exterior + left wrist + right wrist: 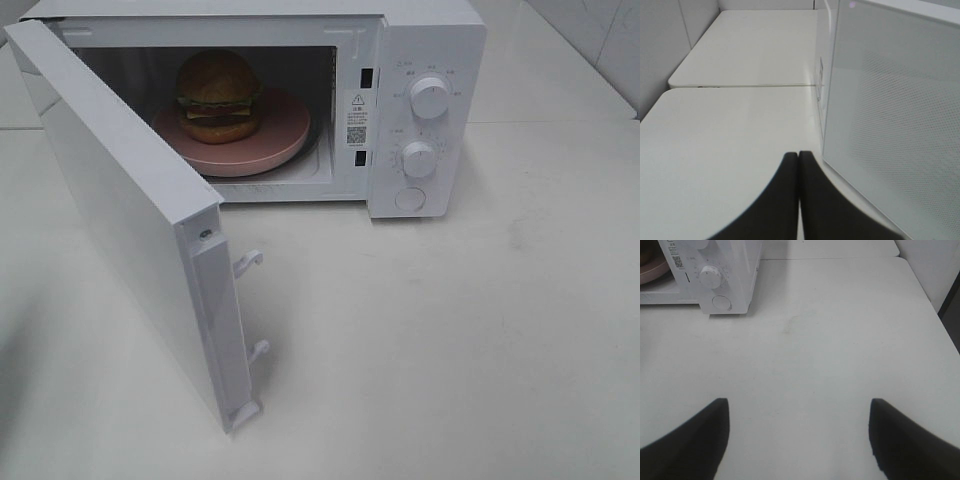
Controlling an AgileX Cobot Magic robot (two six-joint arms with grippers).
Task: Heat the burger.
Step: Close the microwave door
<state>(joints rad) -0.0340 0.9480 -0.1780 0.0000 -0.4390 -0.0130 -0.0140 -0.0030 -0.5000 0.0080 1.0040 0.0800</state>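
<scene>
You find the burger (218,95) on the pink plate (285,140) inside the microwave (430,50), whose door (120,220) stands open. The left pincer (798,156) is clenched, empty, just beside the door. The right pincer (799,404) is released over the tabletop (840,340).

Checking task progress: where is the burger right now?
In the exterior high view, the burger sits on the pink plate inside the open microwave, upper left.

I'm looking at a glossy white table (480,330) under soft, even light, its far edge butted against a second white table (755,45), with a pale grey wall panel (660,50) beside them and white wall tiles (600,35) beyond the far right corner.
</scene>
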